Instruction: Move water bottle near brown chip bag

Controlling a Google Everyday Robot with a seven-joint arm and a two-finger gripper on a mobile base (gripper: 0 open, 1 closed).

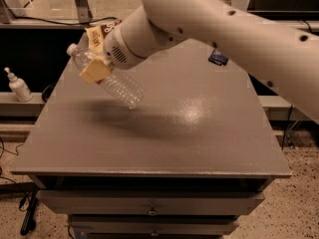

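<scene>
The counter (174,133) spreads grey beneath me, and my arm (224,19) reaches across it from the right edge toward the far left corner. The bag (103,32) lies at that corner, but I see only a sliver of brown and cream with some lettering. My wrist covers the rest, so I cannot tell which way its length runs. The bottle (120,87) hangs in the air over the left half of the counter, with its shadow on the surface below it. It is tilted, its long axis slanting from the white cap, high and toward the left edge, down to the base, low and toward the middle. My gripper (92,62) is clamped on it near the neck end, one tan pad (94,72) pressed flat against the plastic, so most of the body juts out past my grip toward the centre. What matters is that the bag sits just beyond the gripper, on the far side, and the cap end is the nearer end to it. I judge that what is left is a short carry toward the far left corner and a lowering, keeping the trailing base from sweeping across the bag as it comes down. The packet (218,59) lies near the far right corner, well away from all this.
</scene>
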